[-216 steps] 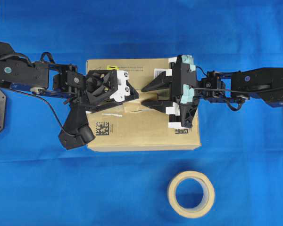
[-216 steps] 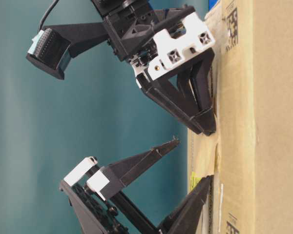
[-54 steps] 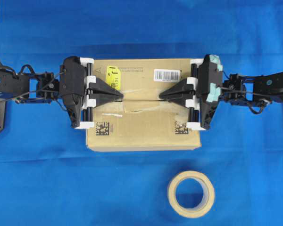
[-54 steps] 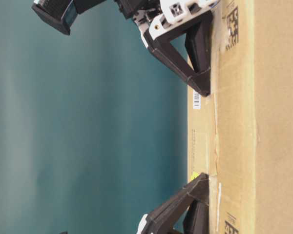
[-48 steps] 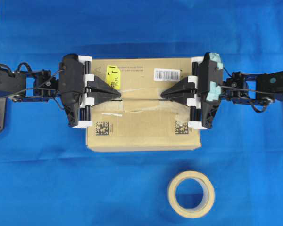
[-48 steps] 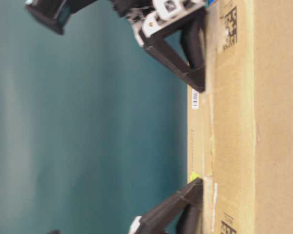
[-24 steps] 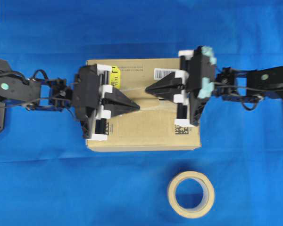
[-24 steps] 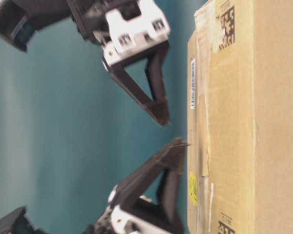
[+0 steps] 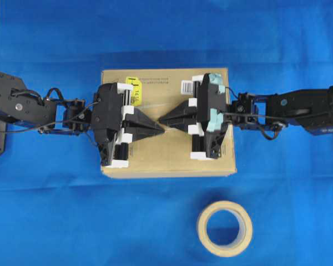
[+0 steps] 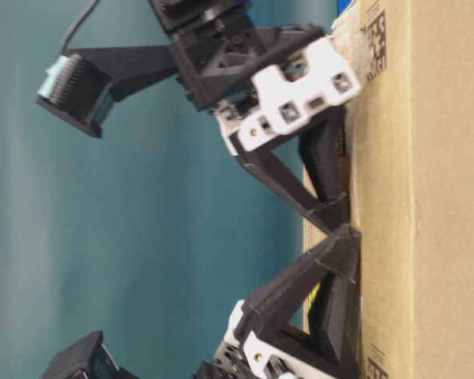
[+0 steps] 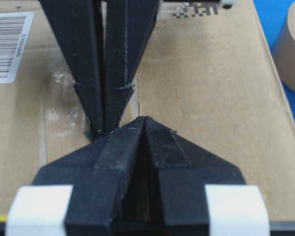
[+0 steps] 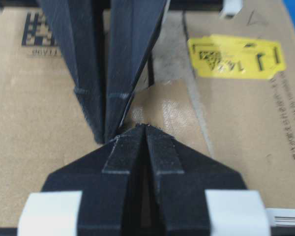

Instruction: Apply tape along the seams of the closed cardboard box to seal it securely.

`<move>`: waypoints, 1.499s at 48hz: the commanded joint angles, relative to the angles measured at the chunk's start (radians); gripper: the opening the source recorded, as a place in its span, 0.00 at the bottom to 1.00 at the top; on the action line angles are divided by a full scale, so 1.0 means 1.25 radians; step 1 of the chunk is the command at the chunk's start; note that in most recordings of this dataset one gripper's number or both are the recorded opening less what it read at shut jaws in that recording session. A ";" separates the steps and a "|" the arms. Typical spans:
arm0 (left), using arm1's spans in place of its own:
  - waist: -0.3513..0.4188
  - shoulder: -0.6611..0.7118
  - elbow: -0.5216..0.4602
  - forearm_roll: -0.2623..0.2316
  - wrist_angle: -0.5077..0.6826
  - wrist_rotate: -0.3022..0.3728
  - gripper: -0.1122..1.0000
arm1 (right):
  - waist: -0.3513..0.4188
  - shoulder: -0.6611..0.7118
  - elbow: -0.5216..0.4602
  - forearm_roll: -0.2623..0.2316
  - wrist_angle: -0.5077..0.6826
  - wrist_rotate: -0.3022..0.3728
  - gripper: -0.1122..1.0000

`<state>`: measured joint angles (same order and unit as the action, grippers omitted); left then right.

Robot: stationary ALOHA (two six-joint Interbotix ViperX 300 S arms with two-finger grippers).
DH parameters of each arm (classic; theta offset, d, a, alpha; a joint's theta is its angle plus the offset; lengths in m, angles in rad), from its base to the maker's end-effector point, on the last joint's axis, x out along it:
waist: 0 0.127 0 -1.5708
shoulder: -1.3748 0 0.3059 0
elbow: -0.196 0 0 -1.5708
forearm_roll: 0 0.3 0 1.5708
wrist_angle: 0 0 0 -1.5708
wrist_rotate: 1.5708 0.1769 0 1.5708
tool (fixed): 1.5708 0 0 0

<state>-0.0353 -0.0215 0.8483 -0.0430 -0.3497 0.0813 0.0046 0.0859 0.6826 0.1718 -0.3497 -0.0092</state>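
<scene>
Both hands, left hand and right hand, jaws closed and empty, are at mid-seam, tips nearly touching on the cardboard box, mid-worktop, apparently pressing the tape down.

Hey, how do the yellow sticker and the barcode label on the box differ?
The yellow sticker is yellow with black marks; the barcode label is white with black bars. In the overhead view the sticker sits beside the left gripper, the label beside the right gripper. Both lie flat on the cardboard box.
</scene>
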 commanded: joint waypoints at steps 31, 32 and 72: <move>0.042 -0.048 0.103 -0.001 0.004 -0.013 0.10 | 0.005 -0.069 0.153 0.093 -0.007 0.001 0.11; 0.043 -0.052 0.108 -0.001 0.004 -0.015 0.10 | 0.005 -0.071 0.156 0.094 -0.007 0.001 0.11; 0.017 -0.361 0.054 -0.001 0.177 -0.029 0.10 | 0.007 -0.474 0.171 0.072 0.152 -0.080 0.11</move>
<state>-0.0138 -0.4034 0.9235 -0.0430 -0.1488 0.0445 0.0153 -0.4341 0.8943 0.2654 -0.1856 -0.1012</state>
